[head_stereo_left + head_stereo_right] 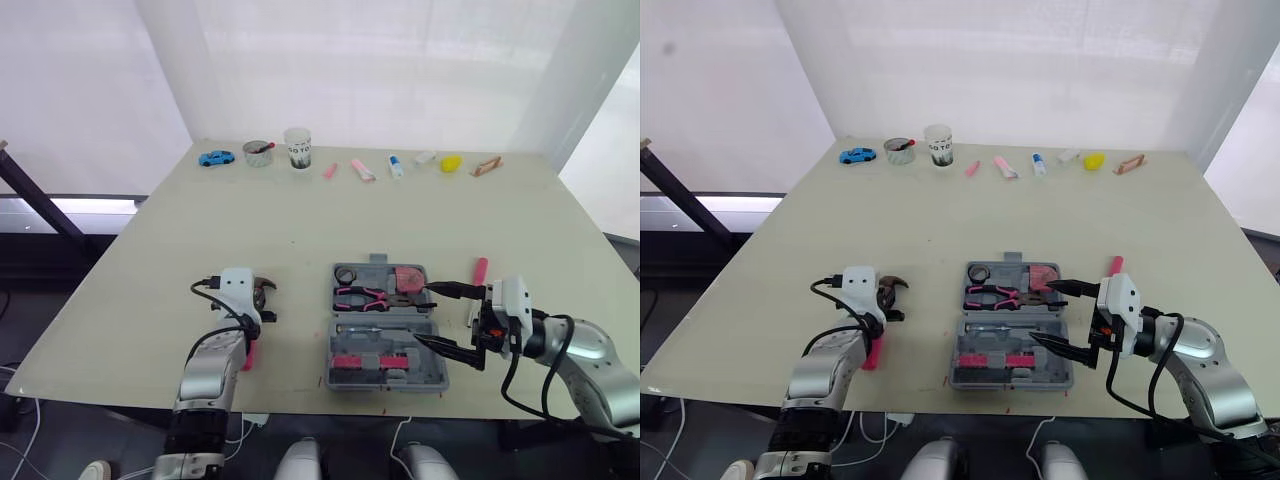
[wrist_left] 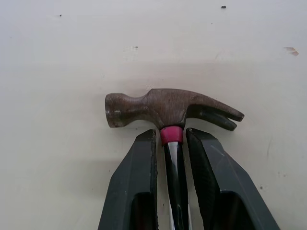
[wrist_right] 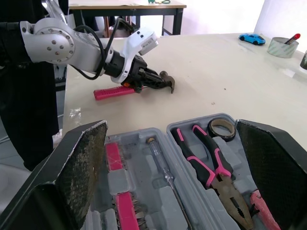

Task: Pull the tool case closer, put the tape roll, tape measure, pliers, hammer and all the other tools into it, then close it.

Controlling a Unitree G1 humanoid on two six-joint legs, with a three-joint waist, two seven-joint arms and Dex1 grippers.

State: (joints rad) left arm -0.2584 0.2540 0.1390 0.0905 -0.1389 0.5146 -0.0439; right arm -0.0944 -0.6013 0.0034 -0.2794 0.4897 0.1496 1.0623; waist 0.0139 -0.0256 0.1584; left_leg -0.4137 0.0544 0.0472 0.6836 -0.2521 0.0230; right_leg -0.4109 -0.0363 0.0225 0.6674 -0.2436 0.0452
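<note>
Left fingers (image 2: 139, 167) clamp the hammer (image 2: 168, 108) just below its rust-brown head, apparently ready to lift it off the worktop (image 1: 300, 220) into the open grey case (image 1: 378, 261) beside it. Right fingers (image 3: 81, 163) gape wide at the case's right side, pliers (image 1: 362, 296) already inside.

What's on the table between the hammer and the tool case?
Nothing. Only bare table lies between the hammer and the tool case, as the left eye view shows.

Hammer (image 2: 168, 108) lies left of the tool case (image 1: 385, 384), pliers (image 1: 362, 296) inside it
</note>
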